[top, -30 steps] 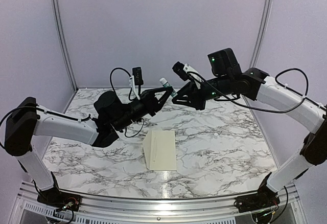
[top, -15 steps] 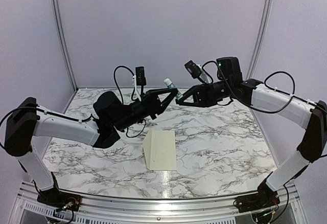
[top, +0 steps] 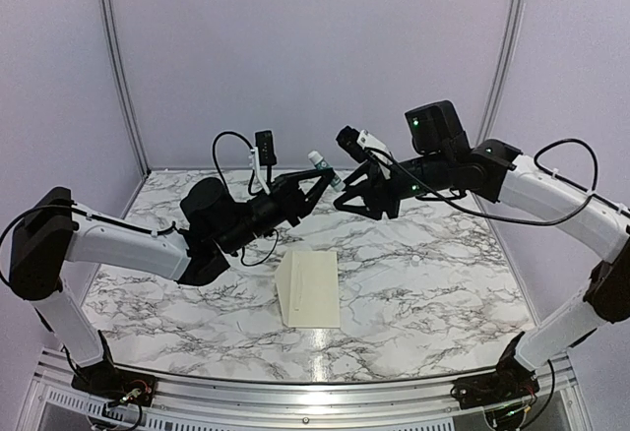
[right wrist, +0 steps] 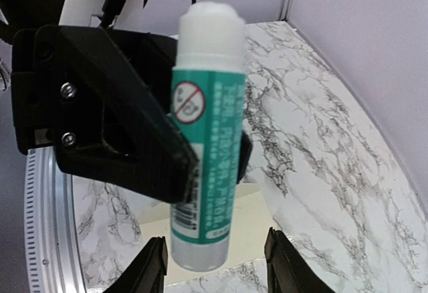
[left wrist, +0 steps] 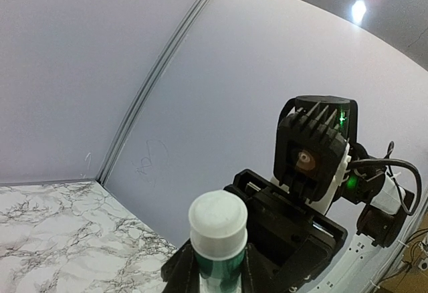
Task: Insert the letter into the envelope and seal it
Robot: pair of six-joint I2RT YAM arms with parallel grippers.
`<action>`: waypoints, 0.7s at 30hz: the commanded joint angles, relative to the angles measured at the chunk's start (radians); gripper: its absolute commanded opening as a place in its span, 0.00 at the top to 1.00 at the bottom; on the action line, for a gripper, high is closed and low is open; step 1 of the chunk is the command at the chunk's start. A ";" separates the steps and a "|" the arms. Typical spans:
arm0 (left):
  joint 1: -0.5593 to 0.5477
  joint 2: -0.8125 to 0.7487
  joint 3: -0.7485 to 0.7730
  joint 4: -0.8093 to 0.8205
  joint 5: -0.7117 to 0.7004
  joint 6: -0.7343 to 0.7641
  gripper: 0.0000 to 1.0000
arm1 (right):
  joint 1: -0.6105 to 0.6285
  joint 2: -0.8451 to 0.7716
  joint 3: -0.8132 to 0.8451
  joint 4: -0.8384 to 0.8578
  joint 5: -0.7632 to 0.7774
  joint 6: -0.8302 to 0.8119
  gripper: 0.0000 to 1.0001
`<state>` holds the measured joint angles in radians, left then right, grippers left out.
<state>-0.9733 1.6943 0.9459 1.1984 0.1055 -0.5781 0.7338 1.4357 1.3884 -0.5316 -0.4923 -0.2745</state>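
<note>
Up over the far part of the marble table (top: 443, 283), the left claw (top: 317, 183) is clamped on the green-and-white glue stick (right wrist: 204, 139). It grips the lower body, so the white cap (right wrist: 208, 29) points up and stands free. Facing it, the right claw (right wrist: 214, 266) has its jaws parted with nothing in them. Its fingertips (right wrist: 152, 266) sit one to each side of the tube's bottom end in the wrist view, not touching it. I judge that the cap is to come off so the flap can be glued.

The main risk is where the right claw closes. Its fingers seem to line up with the base of the tube and not with the cap. Closing there would set one grip against the other and could twist the stick out of the left jaws. A pull on the cap that runs off the tube's axis could do the same. A dropped stick would land on the table near the envelope (top: 310, 288), which lies flat well below, about mid-table, and a stray smear of glue would spoil it. The letter does not show apart from the envelope, and I cannot tell whether it is already inside. The claws are also close together, so a crooked approach could knock one against the other.
</note>
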 commanded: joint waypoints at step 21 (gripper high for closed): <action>0.002 0.000 -0.012 0.024 -0.023 -0.011 1.00 | 0.065 0.048 0.143 -0.048 0.107 -0.042 0.98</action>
<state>-0.9714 1.6943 0.9443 1.2003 0.0719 -0.5907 0.7929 1.4792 1.4891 -0.5846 -0.3542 -0.3294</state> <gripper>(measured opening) 0.163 0.093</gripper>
